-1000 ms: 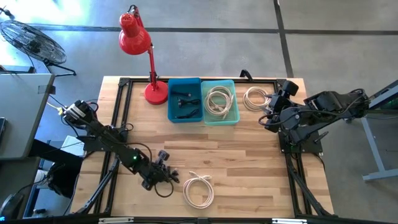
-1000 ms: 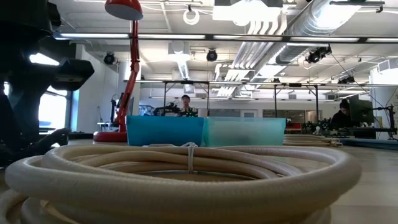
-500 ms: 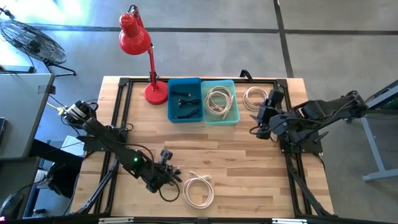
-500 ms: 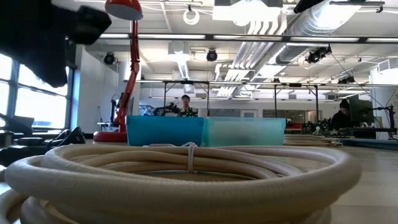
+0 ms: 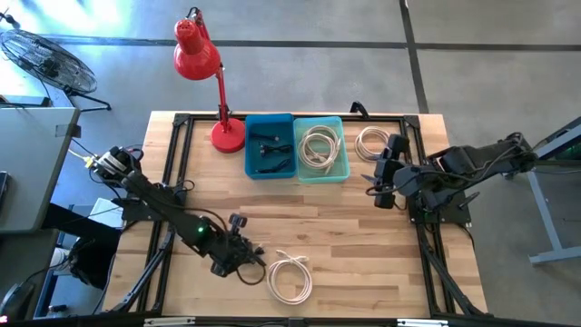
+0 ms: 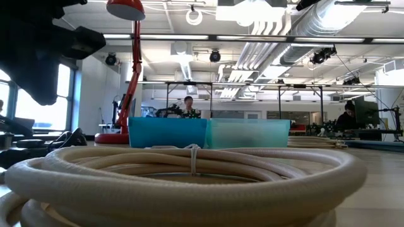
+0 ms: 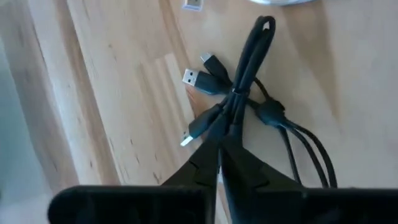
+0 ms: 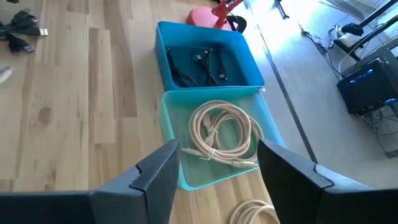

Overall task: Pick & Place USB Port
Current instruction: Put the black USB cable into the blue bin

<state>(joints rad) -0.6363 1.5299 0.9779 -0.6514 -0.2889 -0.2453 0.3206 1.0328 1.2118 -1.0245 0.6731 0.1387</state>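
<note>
A black USB cable bundle (image 7: 249, 68), tied at its middle with plugs (image 7: 198, 79) sticking out, hangs at my left gripper (image 7: 219, 148), which is shut on it over the table's near left part (image 5: 241, 263). A white cable coil (image 5: 289, 279) lies flat on the table just right of it. At the far edge a blue bin (image 5: 270, 145) holds black cables and a teal bin (image 5: 320, 148) holds a white coil. My right gripper (image 5: 376, 189) hovers open right of the teal bin, with nothing between its fingers (image 8: 155, 177). My left gripper pinches the black bundle between its two fingers just below the tied middle (image 7: 225, 124), on the side where the plugs branch off. The fingers slant steeply down from above and run along the bundle. Whether the bundle's far loop (image 7: 264, 26) touches the wood, I cannot tell.
A red desk lamp (image 5: 211, 82) stands at the far left beside the blue bin. A second white coil (image 5: 370, 143) lies on the table right of the teal bin. Bare wood (image 5: 336, 227) stretches across the table's middle. People sit in the room behind (image 6: 188, 104).
My left gripper has risen, staying shut on the black cable bundle, which has come up with it. My right gripper has swung down and toward the table's middle and near side, staying open.
</note>
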